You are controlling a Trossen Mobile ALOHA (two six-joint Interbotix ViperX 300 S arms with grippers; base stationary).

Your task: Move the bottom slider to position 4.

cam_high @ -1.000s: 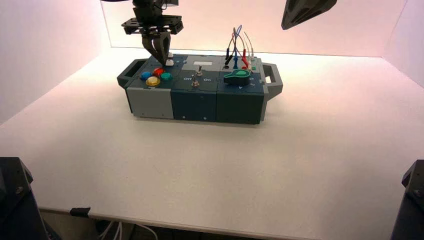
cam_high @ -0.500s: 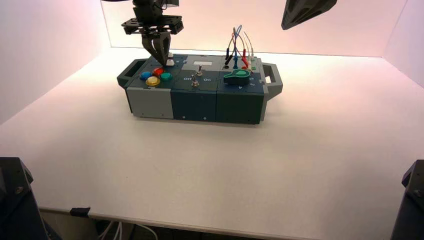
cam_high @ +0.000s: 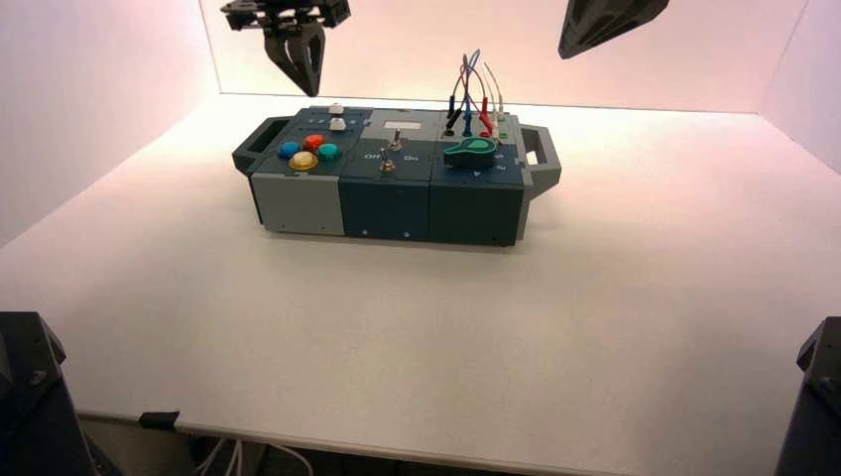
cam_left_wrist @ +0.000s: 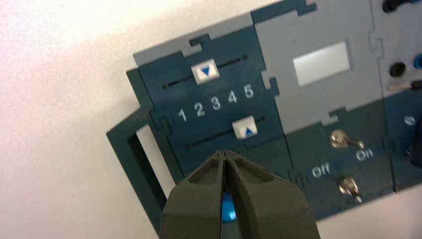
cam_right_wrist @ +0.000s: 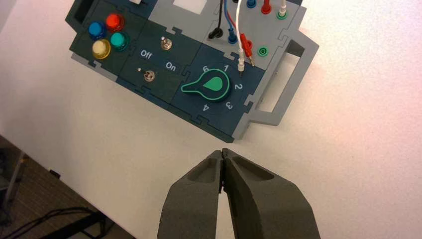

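The bottom slider, a small white knob with a blue arrow, sits in the track nearer the coloured buttons, with its arrow about at the 4. It also shows as the nearer white knob on the box's left part. My left gripper hangs shut above the box's left end, touching nothing. In its wrist view the left gripper holds nothing, and only a blue button shows through the slit between its fingers. My right gripper is shut and parked high at the front right.
The other white slider stands about at the 3. The box also bears several round coloured buttons, two toggle switches, a green knob and plugged wires. Grey handles stick out at both ends.
My left gripper has risen straight up from beside the bottom slider's knob to above the box, still shut. The slider knobs and the right arm have not moved.
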